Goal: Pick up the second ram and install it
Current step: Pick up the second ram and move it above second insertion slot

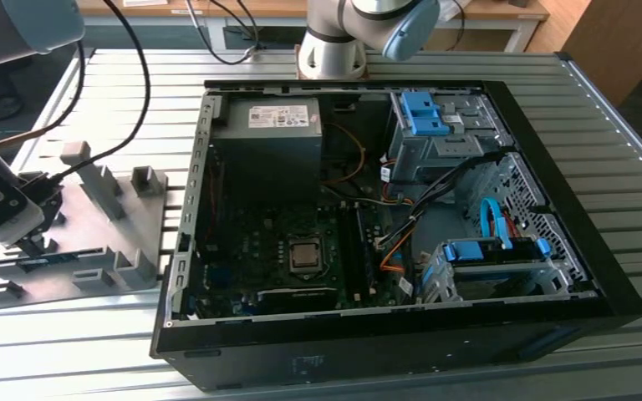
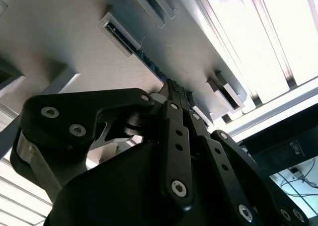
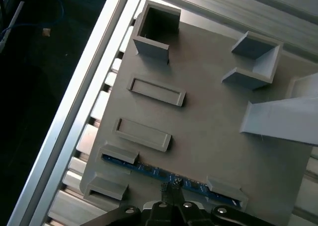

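Now | second ram point(image 3: 149, 170): thin blue stick on edge | in grey tray point(image 3: 208, 136)

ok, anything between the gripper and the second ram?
Nothing visible. In the first wrist view the gripper is right at the top edge of the second ram, near mid-length. The stick stands on edge between two end brackets of the grey tray, which sit off to either side.
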